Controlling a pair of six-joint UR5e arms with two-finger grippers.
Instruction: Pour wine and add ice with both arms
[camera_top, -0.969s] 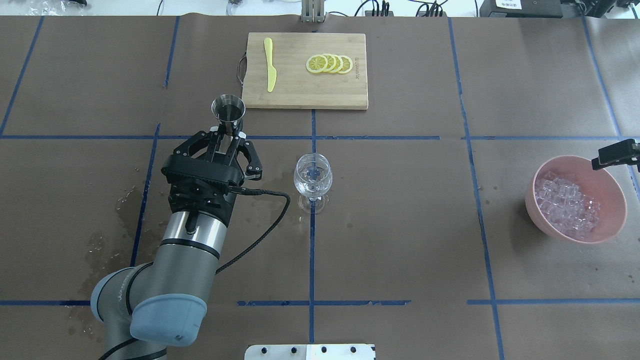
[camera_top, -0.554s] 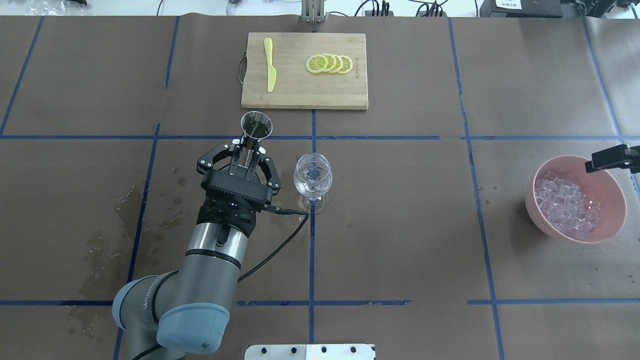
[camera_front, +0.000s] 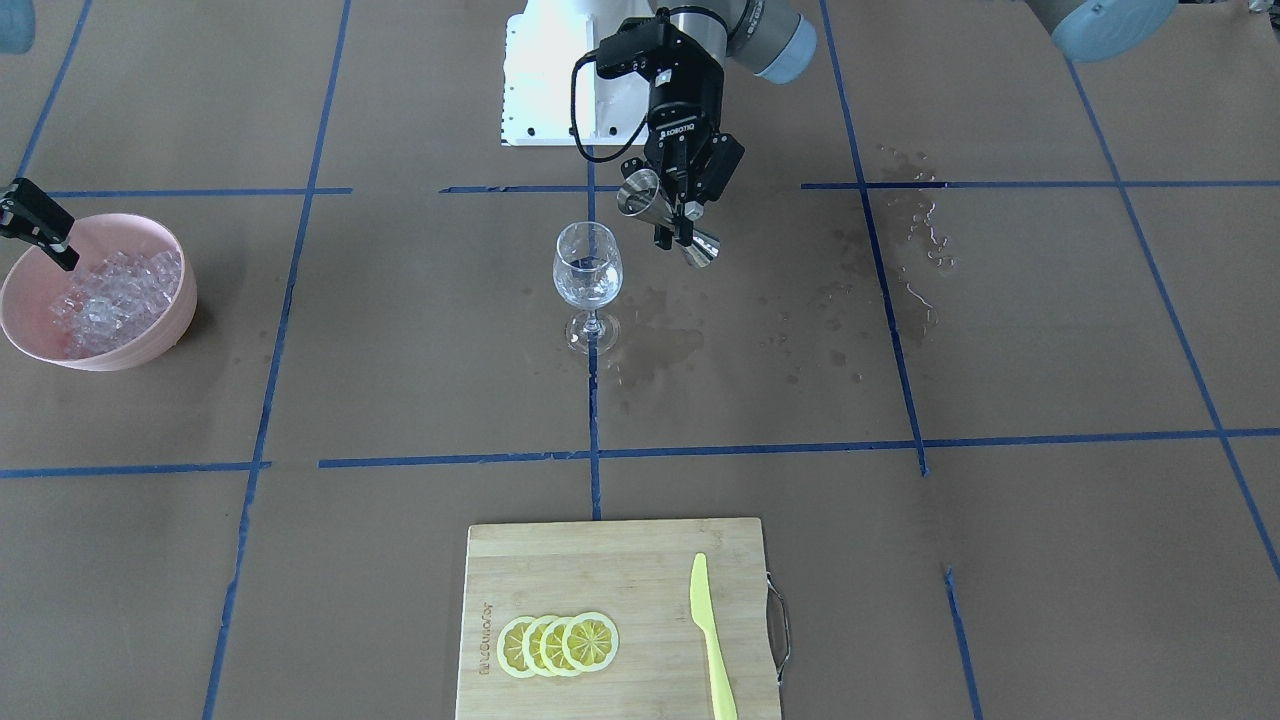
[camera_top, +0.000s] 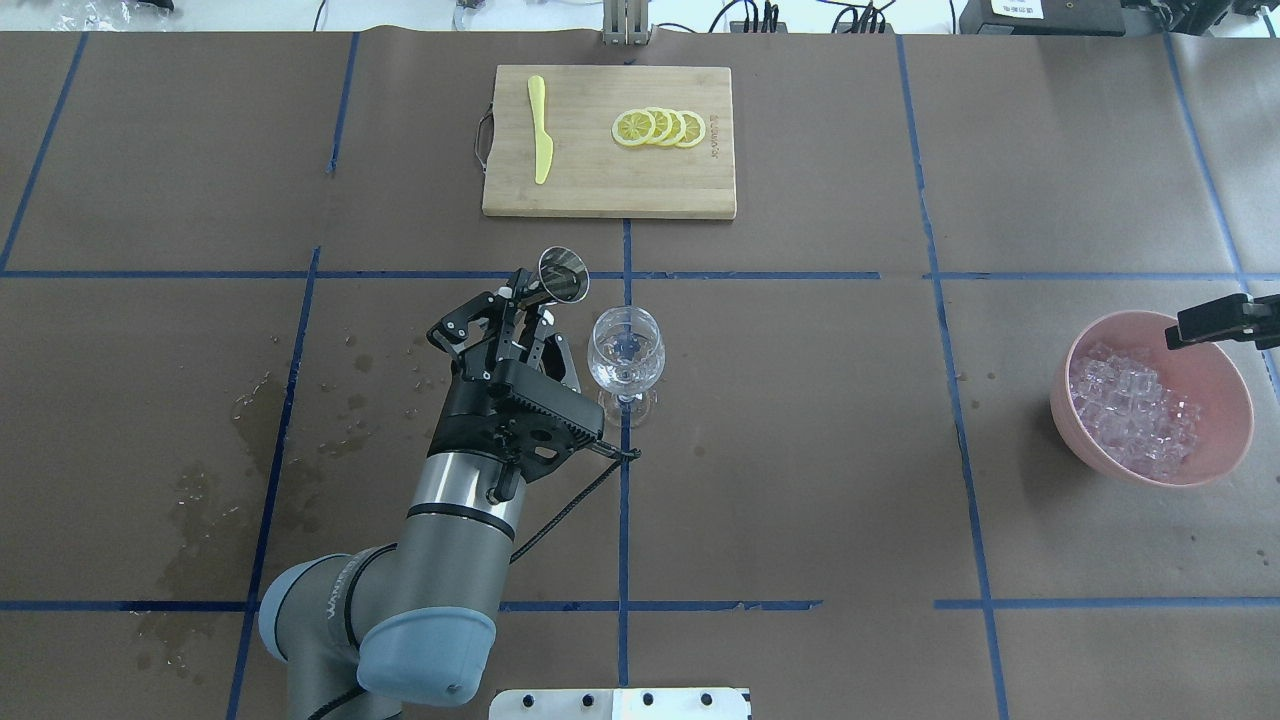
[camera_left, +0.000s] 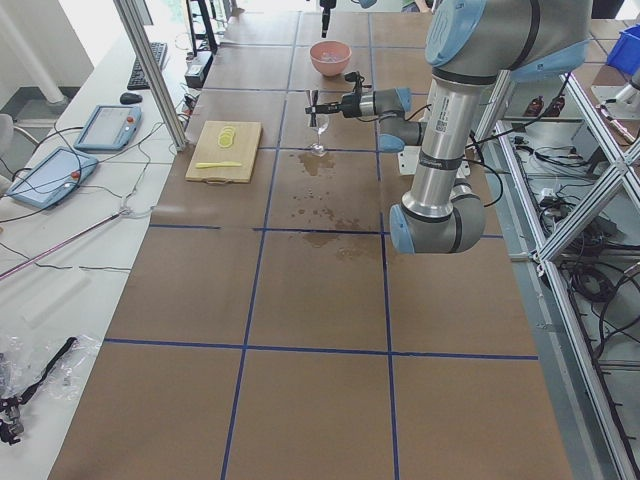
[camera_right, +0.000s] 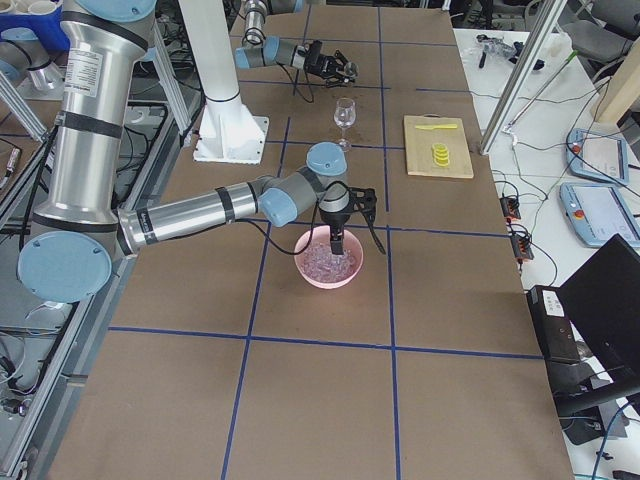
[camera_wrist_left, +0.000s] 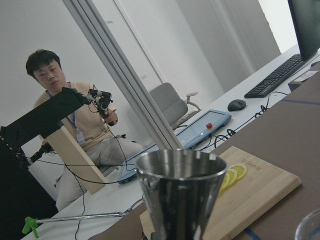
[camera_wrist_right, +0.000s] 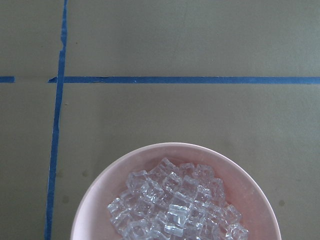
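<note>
My left gripper (camera_top: 531, 297) is shut on a steel jigger (camera_top: 563, 275) and holds it in the air, tilted with its mouth toward the clear stemmed wine glass (camera_top: 626, 350) just to its right. The jigger (camera_front: 665, 220) hangs beside and slightly above the glass rim (camera_front: 587, 235) in the front view. It stands in the lower middle of the left wrist view (camera_wrist_left: 180, 192). The ice (camera_top: 1130, 405) is heaped in a pink bowl (camera_top: 1215, 440) at the far right. My right gripper (camera_top: 1213, 322) hovers over the bowl's far rim. I cannot tell how its jaws stand.
A bamboo cutting board (camera_top: 600, 185) with a yellow knife (camera_top: 541, 130) and lemon slices (camera_top: 658, 127) lies at the table's far side. Wet spill patches (camera_top: 250, 410) mark the brown paper on the left. Blue tape lines cross the table.
My left arm has moved right with the jigger, from well left of the glass to right beside it, and tipped the jigger toward the glass. The right gripper has hardly shifted.
</note>
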